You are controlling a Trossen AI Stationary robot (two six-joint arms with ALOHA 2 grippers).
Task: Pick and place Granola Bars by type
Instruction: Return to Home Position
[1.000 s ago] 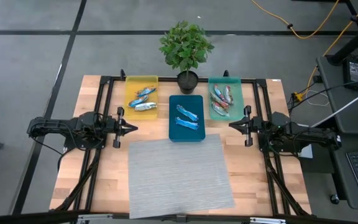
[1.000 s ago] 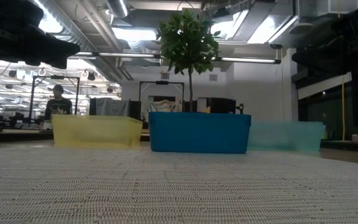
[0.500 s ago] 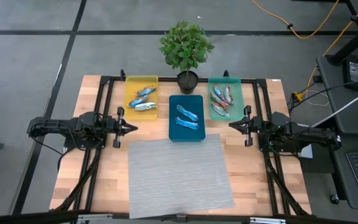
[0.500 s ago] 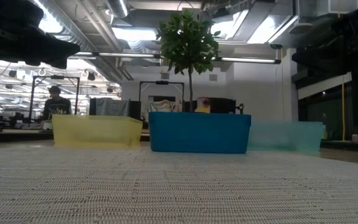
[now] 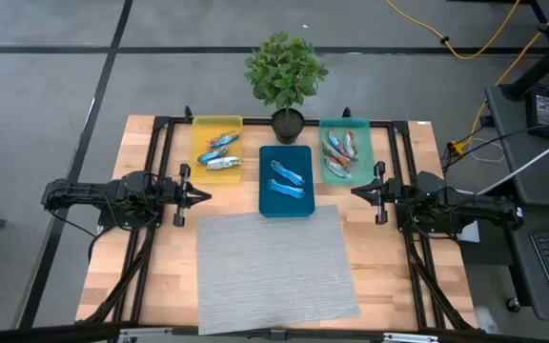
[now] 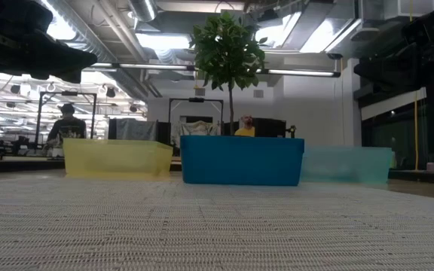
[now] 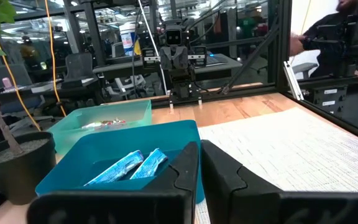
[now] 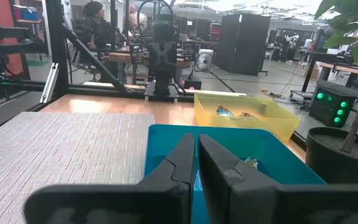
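The granola bars lie sorted in three trays at the table's far side. The yellow tray (image 5: 217,148) holds silvery-white and blue bars (image 5: 219,152). Bright blue bars (image 5: 287,180) lie in the blue tray (image 5: 285,181), and red-orange bars (image 5: 339,152) in the teal tray (image 5: 345,149). My left gripper (image 5: 206,196) is shut and level at the table's left, left of the blue tray. My right gripper (image 5: 355,193) is shut and level at the table's right. Neither touches anything.
A grey woven mat (image 5: 274,267) covers the table's near middle. A potted plant (image 5: 286,81) stands at the far edge between the yellow and teal trays. Black frame rails (image 5: 160,171) run along both sides. People show in the room beyond the table.
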